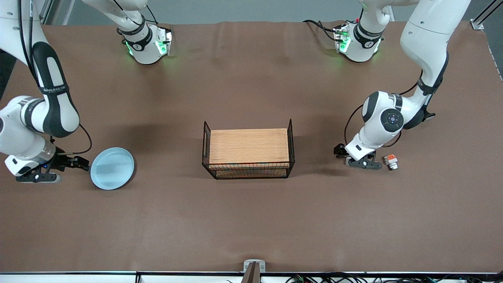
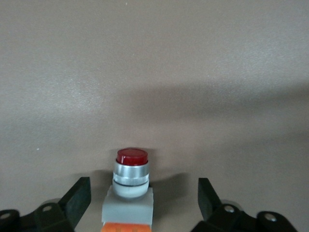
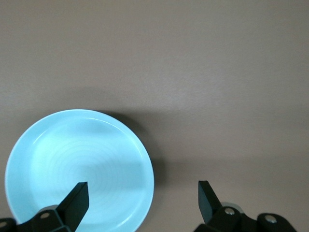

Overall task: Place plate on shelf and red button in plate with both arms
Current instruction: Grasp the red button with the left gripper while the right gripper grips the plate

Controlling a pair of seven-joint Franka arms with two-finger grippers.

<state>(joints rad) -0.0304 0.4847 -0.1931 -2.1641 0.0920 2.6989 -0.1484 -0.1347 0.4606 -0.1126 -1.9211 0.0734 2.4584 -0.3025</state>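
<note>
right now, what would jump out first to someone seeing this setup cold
The wire rack with its wooden top sits mid-table. The pale blue plate lies toward the right arm's end, with the open right gripper above its rim. At the left arm's end, the red button lies on the table between the fingers of the open left gripper, not yet gripped.

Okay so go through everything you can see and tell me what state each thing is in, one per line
plate: flat on the table, empty, not held.
red button: on the table between the left hand's open fingers, not gripped.
rack: upright mid-table, wooden top bare.
left hand: open, low around the button.
right hand: open, by the plate's rim, one finger over the plate.
</note>
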